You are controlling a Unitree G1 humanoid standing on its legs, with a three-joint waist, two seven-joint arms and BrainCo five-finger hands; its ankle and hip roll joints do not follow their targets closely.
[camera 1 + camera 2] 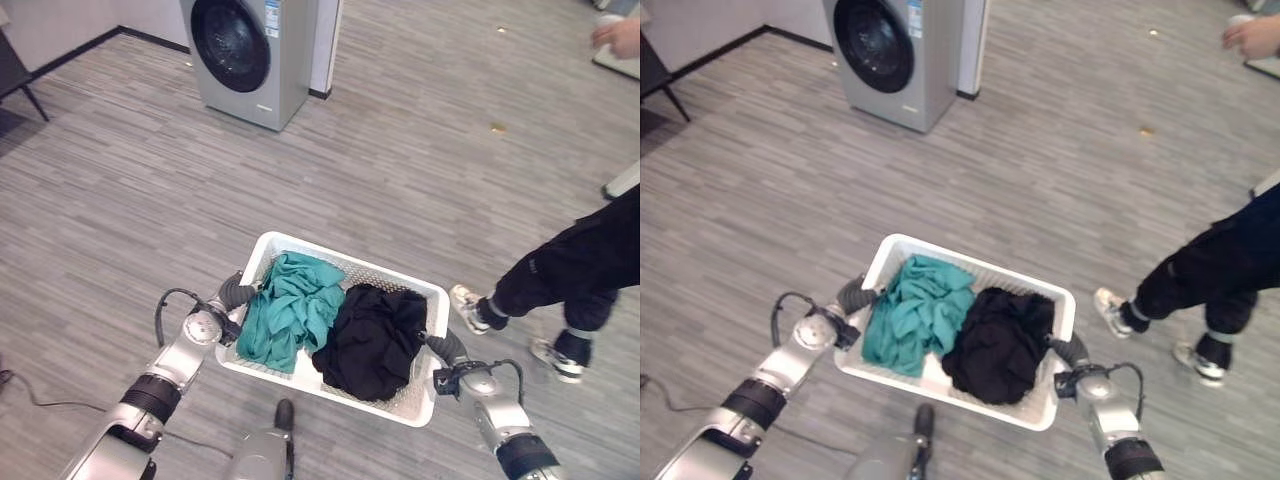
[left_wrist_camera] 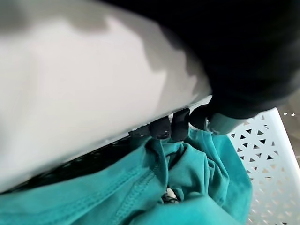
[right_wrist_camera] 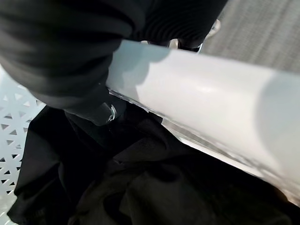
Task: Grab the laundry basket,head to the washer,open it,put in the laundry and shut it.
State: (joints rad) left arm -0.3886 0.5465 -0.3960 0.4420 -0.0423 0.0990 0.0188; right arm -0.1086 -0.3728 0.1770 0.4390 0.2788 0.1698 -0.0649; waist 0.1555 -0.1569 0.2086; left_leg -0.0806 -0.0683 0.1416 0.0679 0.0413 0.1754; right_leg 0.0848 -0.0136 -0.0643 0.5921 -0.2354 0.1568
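I carry a white perforated laundry basket (image 1: 345, 259) above the grey floor, close in front of me. A teal garment (image 1: 290, 305) lies in its left half and a black garment (image 1: 375, 340) in its right half. My left hand (image 1: 235, 295) grips the left rim; in the left wrist view its dark fingertips (image 2: 164, 127) curl over the rim above the teal cloth (image 2: 187, 183). On the right rim sits my right hand (image 1: 447, 347), closed over the white edge (image 3: 211, 98) beside the black cloth (image 3: 140, 187). The silver washer (image 1: 250, 55) stands far ahead to the left, its round dark door (image 1: 230, 42) closed.
A person in dark trousers and white shoes (image 1: 570, 270) stands just right of the basket, and a person's hand (image 1: 618, 35) shows at the far right. A dark chair (image 1: 15, 70) is at the far left. Small scraps (image 1: 497, 127) lie on the floor.
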